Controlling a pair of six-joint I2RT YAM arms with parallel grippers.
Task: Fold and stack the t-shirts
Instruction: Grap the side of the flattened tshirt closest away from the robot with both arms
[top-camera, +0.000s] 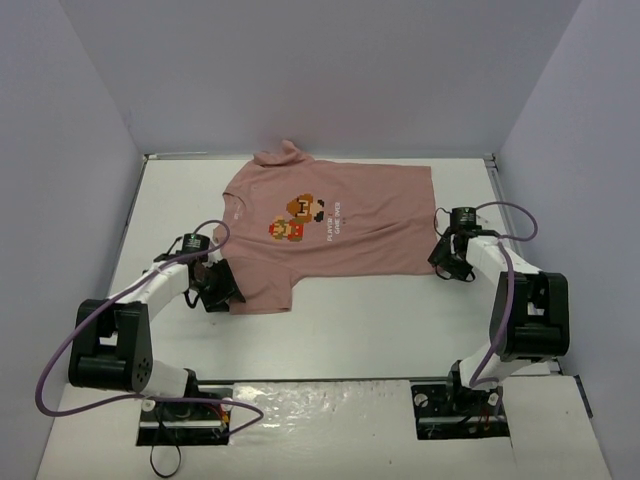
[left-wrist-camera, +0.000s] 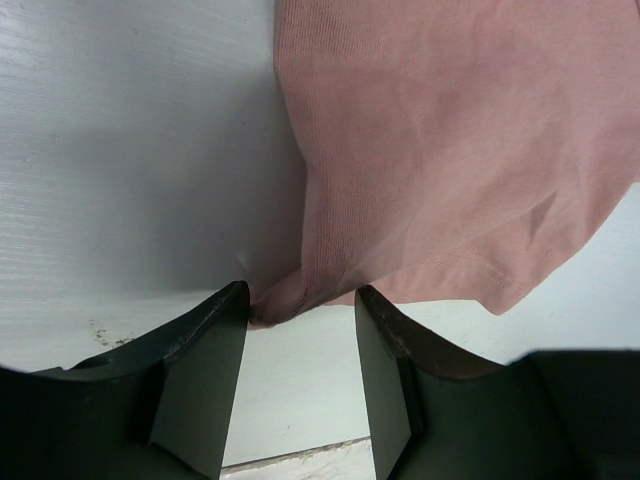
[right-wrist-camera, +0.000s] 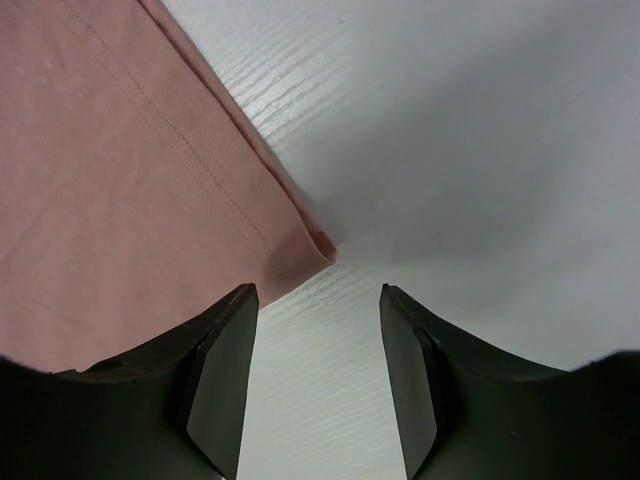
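Note:
The dusty-pink t-shirt lies flat on the white table, collar at the far left, hem to the right, with the pixel-art print facing up. My left gripper is open and low at the shirt's near left sleeve. In the left wrist view a bunched edge of the shirt sits right at the tips of the gripper. My right gripper is open at the near hem corner. In the right wrist view that corner of the shirt lies just ahead of the gripper, not between the fingers.
White walls enclose the table on the left, back and right. Both arm bases stand at the near edge, with purple cables looping beside them.

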